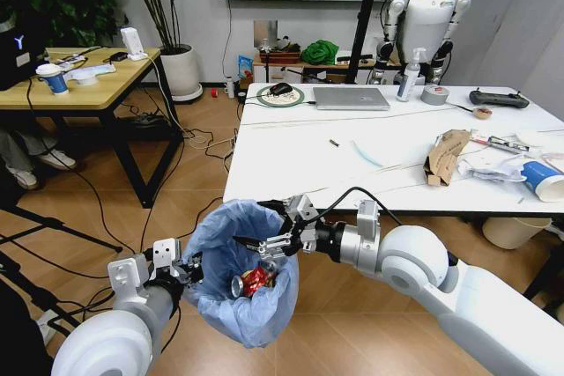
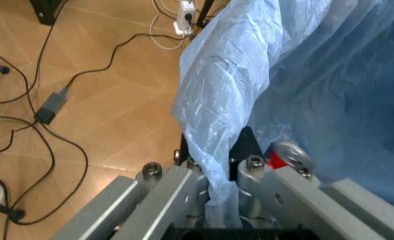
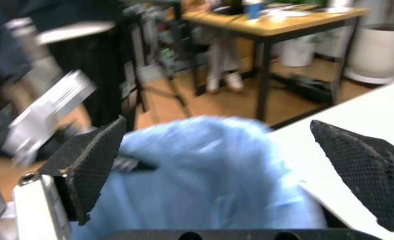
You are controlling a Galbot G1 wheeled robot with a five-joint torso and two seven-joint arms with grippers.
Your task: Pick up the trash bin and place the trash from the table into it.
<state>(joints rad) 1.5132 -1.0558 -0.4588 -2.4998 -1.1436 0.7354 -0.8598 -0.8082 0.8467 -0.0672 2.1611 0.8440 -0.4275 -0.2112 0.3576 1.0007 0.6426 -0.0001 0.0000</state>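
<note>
The trash bin point(image 1: 231, 275), lined with a crinkly light-blue bag, is hanging off the floor just in front of the near edge of the worktop point(image 1: 291, 160), toward its left end, with a shiny red can point(image 1: 238, 286) already lying inside. The left pincer point(image 1: 189, 268) is pinching the bag-covered rim on the bin's left side; the left wrist view shows the film point(image 2: 213, 150) bunched between its pressed fingers. The right pincer point(image 1: 275, 239) is hovering over the bin's mouth with its pads spread wide and nothing between them, the blue bag point(image 3: 210, 175) lying beneath.

Judging by the slack folds, the bin looks light, and the liner is thin, soft and slippery, so a grip on film alone could slide or tear; taking rim and liner together, as the left pincer appears to be doing, seems the safer hold.

More trash is waiting at the right end of the worktop: torn brown cardboard point(image 1: 446, 154), white crumpled paper point(image 1: 489, 167) and a blue-white paper cup point(image 1: 540, 179), all well apart from the bin. These pieces look light and easily crushed, and the cup may roll. At the far edge are lying a laptop point(image 1: 351, 98), a spray bottle point(image 1: 409, 75) and a tape roll point(image 1: 434, 94).
</note>
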